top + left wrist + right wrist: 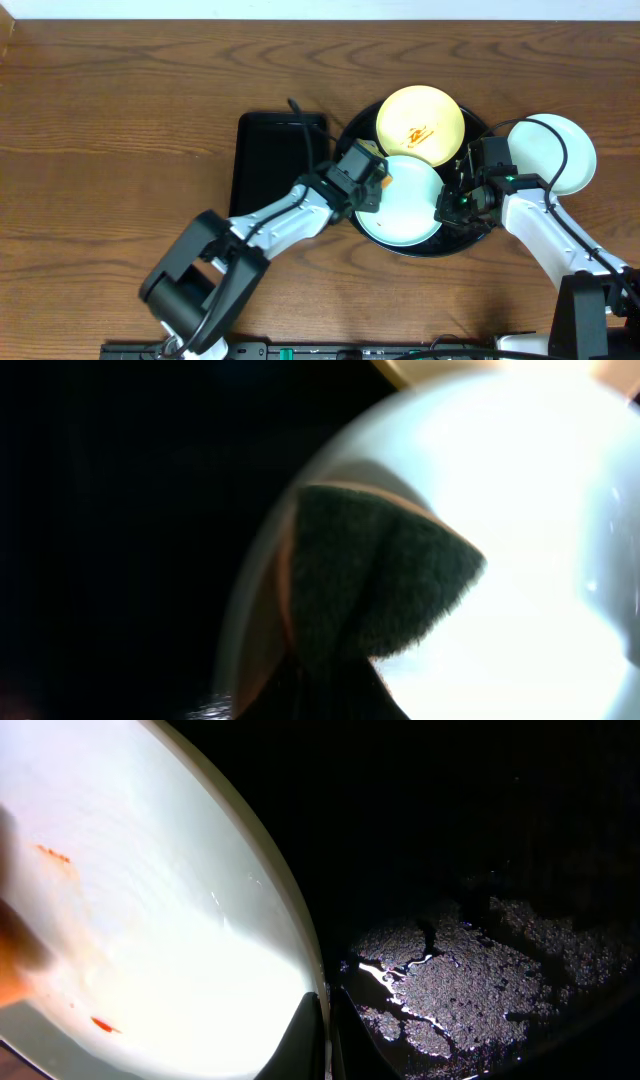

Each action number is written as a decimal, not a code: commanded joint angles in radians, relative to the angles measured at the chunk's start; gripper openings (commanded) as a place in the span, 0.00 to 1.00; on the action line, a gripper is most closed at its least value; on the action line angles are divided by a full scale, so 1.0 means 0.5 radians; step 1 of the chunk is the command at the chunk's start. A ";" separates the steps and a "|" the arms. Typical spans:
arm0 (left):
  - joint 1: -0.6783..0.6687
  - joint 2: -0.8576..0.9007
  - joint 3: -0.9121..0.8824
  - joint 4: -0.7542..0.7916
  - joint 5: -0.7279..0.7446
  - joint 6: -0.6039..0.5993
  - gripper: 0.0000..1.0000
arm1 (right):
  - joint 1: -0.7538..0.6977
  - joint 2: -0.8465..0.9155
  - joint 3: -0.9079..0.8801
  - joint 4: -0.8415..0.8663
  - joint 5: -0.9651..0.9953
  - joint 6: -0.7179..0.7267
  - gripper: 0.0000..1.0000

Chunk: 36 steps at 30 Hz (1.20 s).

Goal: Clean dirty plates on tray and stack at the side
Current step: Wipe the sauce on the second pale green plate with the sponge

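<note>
The round black tray (pixel 470 232) holds a pale yellow plate (pixel 420 125) with an orange-red smear and a mint-green plate (pixel 400 200) in front of it. A second mint-green plate (pixel 560 150) lies on the table to the right of the tray. My left gripper (pixel 370 185) is shut on a dark green sponge (pixel 380 585) pressed onto the mint plate's (pixel 530 500) left side. My right gripper (pixel 447 203) is shut on that plate's right rim (pixel 300 935), its fingers (pixel 325 1030) on either side of the edge. Small red specks show on the plate (pixel 150 900).
A smaller rectangular black tray (pixel 265 160) lies left of the round tray, under my left arm. The round tray's floor (pixel 480 970) is wet with puddled water. Bare wooden table (pixel 120 120) spreads to the left and front.
</note>
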 commanded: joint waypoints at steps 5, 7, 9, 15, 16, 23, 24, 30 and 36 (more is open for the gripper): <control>0.079 -0.388 -0.018 -0.018 0.137 0.026 0.07 | 0.009 0.015 -0.010 -0.009 0.052 0.010 0.01; 0.045 -0.384 -0.018 -0.022 0.180 -0.014 0.07 | 0.009 0.015 -0.010 -0.009 0.052 0.011 0.01; -0.011 -0.359 -0.020 -0.024 0.180 -0.014 0.07 | 0.009 0.015 -0.010 -0.009 0.052 0.011 0.01; -0.216 -0.195 -0.020 -0.003 0.179 -0.014 0.07 | 0.009 0.015 -0.010 -0.009 0.052 0.011 0.01; -0.251 -0.156 -0.020 0.008 0.179 -0.014 0.07 | 0.009 0.015 -0.010 -0.009 0.052 0.011 0.01; -0.327 0.046 -0.020 0.032 0.150 -0.013 0.07 | 0.009 0.015 -0.010 -0.009 0.044 0.011 0.01; -0.327 0.066 -0.020 0.018 0.148 -0.013 0.07 | 0.009 0.015 -0.010 -0.008 0.044 0.011 0.01; -0.320 0.082 -0.021 -0.056 -0.346 0.067 0.07 | 0.009 0.015 -0.010 -0.009 0.044 0.011 0.01; -0.269 0.042 0.011 -0.009 -0.614 0.323 0.07 | 0.009 0.015 -0.010 -0.009 0.044 0.011 0.01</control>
